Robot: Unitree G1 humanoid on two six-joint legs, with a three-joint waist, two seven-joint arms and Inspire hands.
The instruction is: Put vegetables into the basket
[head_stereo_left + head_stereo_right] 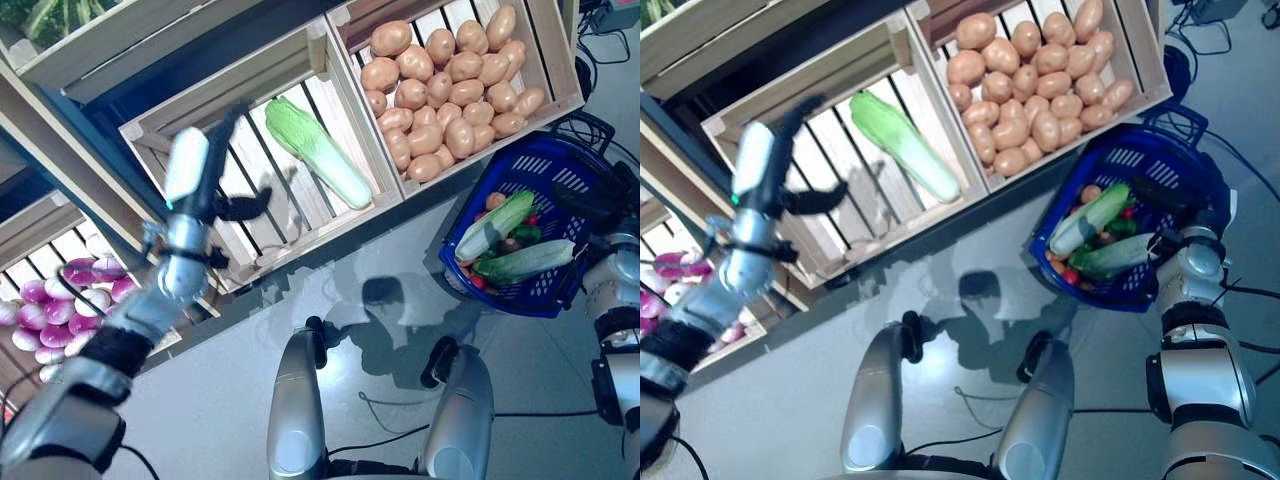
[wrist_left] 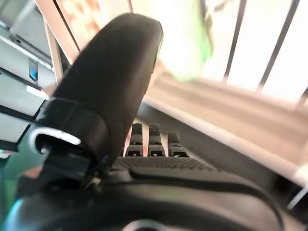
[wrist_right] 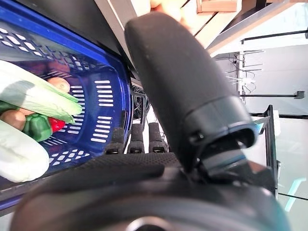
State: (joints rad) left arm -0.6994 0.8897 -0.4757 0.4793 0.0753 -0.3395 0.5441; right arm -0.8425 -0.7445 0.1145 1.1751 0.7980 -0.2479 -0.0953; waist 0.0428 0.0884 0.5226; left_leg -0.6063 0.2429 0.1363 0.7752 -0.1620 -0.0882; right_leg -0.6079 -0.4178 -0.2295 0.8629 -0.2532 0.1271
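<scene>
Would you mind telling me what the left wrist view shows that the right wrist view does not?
Only the left wrist view shows the left robot hand, open, reaching toward a pale green cabbage lying on wooden crate slats. Only the right wrist view shows the blue basket holding green and red vegetables, with the right robot hand at its rim. Both are filled largely by a dark thumb with a row of fingers beside it.

I'm at a shop's produce stand; slanted wooden crates (image 1: 300, 215) display potatoes (image 1: 450, 90) and a cabbage (image 1: 315, 150). A blue shopping basket (image 1: 560, 180) sits beside them.
</scene>
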